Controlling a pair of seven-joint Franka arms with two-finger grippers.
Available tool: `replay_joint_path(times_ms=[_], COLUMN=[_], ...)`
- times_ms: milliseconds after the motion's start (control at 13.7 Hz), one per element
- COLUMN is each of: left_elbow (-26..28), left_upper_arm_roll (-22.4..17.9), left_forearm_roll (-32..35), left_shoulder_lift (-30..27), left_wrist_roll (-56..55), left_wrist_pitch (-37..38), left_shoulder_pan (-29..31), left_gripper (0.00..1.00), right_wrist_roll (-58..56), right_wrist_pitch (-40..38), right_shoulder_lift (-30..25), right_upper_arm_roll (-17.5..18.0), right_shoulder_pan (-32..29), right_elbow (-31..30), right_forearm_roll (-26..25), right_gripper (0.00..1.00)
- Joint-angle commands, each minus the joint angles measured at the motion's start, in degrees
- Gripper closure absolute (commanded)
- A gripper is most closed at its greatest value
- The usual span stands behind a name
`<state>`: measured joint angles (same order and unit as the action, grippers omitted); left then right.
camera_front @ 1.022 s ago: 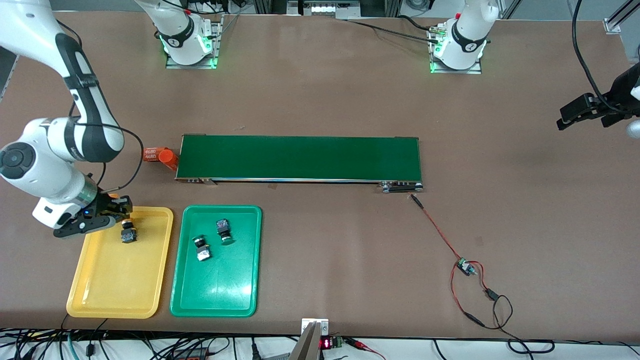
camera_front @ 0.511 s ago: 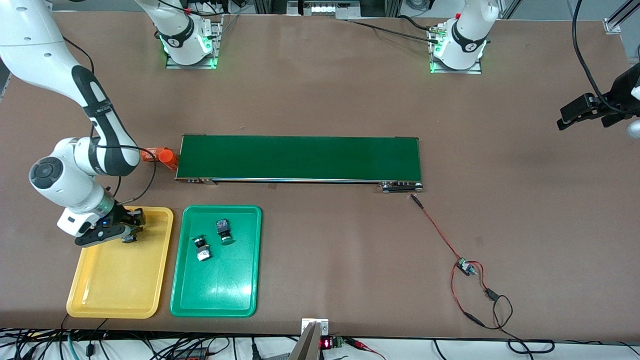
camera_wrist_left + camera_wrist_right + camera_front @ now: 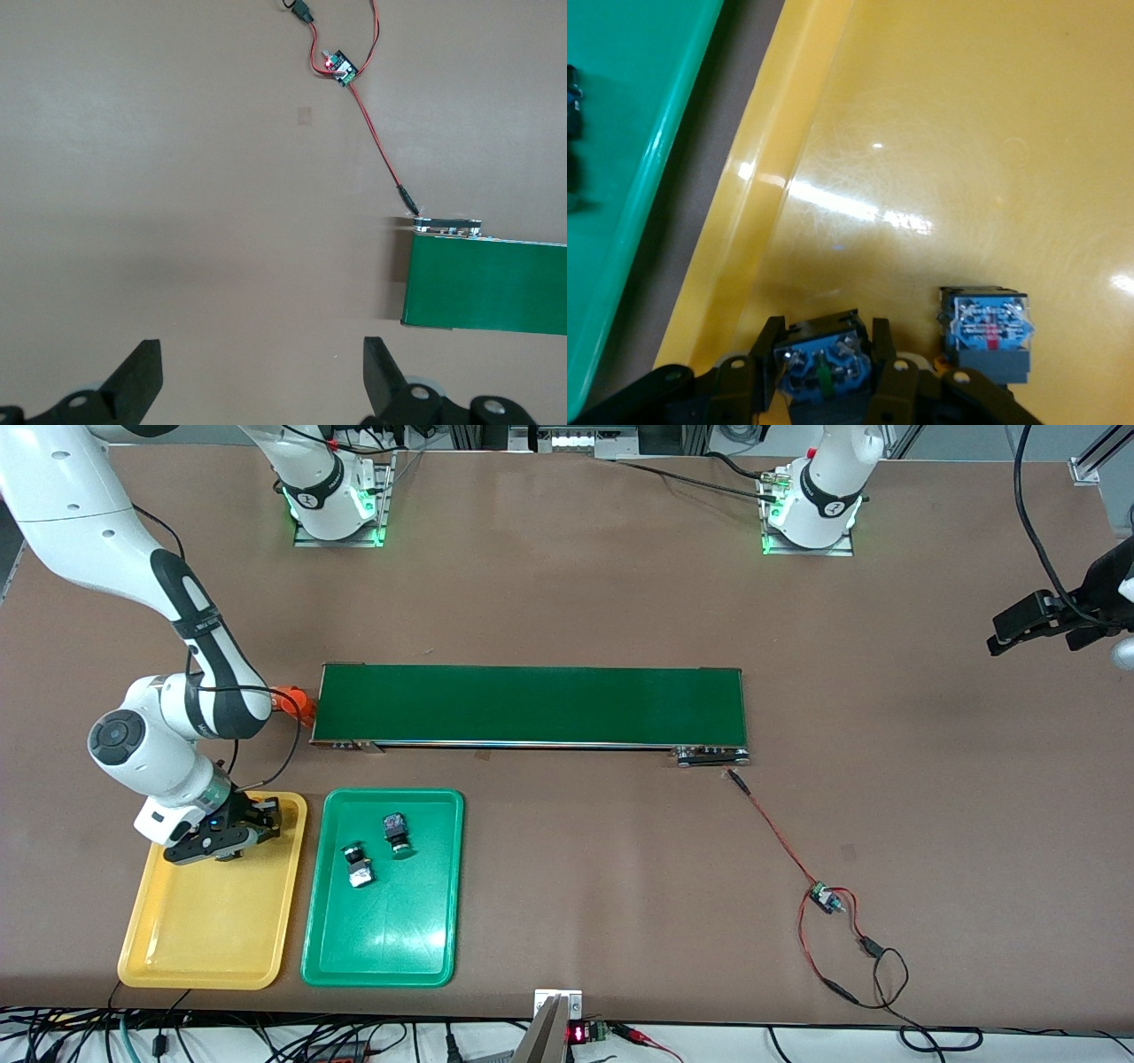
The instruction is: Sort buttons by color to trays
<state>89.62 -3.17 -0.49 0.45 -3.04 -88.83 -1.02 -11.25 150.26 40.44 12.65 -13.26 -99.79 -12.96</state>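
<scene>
So the thing that matters here: the right gripper (image 3: pixel 828 376) is down low in the yellow tray (image 3: pixel 208 921), at the end farthest from the front camera, with a button (image 3: pixel 819 359) sitting straight between its fingers (image 3: pixel 879 350), the side of its blue terminal end facing the wrist camera, so its long axis runs roughly level. The fingers look closed on its body, maybe just starting to ease off. A second button (image 3: pixel 988 332) lies just beside it in the same tray. Letting go and lifting straight up seems like the next call. The two other buttons (image 3: pixel 376 849) lie in the green tray (image 3: pixel 381 948). The left gripper (image 3: pixel 261 372) waits wide open and empty over bare table (image 3: pixel 620 850) near the belt's end. Compared to a second ago, the right arm has carried its button farther into the tray and dropped lower.
</scene>
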Motion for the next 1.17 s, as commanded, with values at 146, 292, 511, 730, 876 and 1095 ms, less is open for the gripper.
replay_joint_path(times_ms=[146,292,511,730,876,1095], left_elbow=[-0.8,-0.8,-0.8,-0.8,-0.8,-0.8], left_upper_arm_roll=[-0.3,-0.3,-0.3,-0.3,-0.2,-0.3], left_forearm_roll=[-0.6,-0.6,-0.5,-0.4,-0.4,-0.4], left_shoulder_lift=[-0.3,-0.3,-0.3,-0.2,-0.3,0.3], left_wrist_roll=[0.9,1.0,1.0,0.9,0.9,0.3], left_wrist_pitch=[0.8,0.7,0.7,0.8,0.8,0.3], left_shoulder_pan=[-0.1,-0.1,-0.1,-0.2,-0.2,-0.4], left_gripper=[0.0,0.0,0.0,0.0,0.0,0.0], right_wrist_roll=[0.9,0.6,2.4,4.5,5.1,6.7], right_wrist_pitch=[0.1,-0.2,-7.4,-20.3,-27.4,-34.4], right_shoulder_lift=[0.4,-0.2,-4.4,-11.8,-16.7,-22.0], right_upper_arm_roll=[0.1,0.1,0.3,0.7,0.5,0.5], right_shoulder_pan=[-0.1,0.0,0.1,0.7,1.8,1.9], right_elbow=[0.7,0.7,0.5,0.7,1.4,2.5], right_forearm_roll=[0.2,0.3,0.3,2.7,9.6,11.6], right_gripper=[0.11,0.12,0.12,0.12,0.11,0.09])
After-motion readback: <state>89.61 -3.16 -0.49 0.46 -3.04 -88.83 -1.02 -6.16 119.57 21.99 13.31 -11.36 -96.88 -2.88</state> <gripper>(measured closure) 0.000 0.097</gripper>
